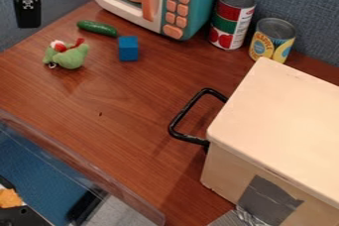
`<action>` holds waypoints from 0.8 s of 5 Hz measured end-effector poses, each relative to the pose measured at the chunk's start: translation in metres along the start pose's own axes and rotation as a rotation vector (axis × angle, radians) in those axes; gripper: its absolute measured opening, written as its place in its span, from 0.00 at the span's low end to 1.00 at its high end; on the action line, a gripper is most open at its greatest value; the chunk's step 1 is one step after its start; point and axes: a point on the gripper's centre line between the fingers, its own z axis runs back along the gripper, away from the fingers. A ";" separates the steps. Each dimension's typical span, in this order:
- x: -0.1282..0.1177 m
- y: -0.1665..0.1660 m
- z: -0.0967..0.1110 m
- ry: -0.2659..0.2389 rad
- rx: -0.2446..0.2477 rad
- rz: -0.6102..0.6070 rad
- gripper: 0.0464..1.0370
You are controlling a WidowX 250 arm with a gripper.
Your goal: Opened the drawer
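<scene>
A black gripper [27, 3] hangs upper left — jaws apart or together, I can't tell — well apart from the cream box [281, 116] and its handle [188, 110].

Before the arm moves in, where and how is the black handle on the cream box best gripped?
I'd take the black handle by the middle of its long outer bar, coming down from above on the box's left side in the view and closing across the bar. It juts out as a loop, leaving a gap between bar and cream box.
</scene>
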 end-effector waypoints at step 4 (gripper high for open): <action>0.079 -0.068 -0.022 -0.122 -0.103 0.043 0.96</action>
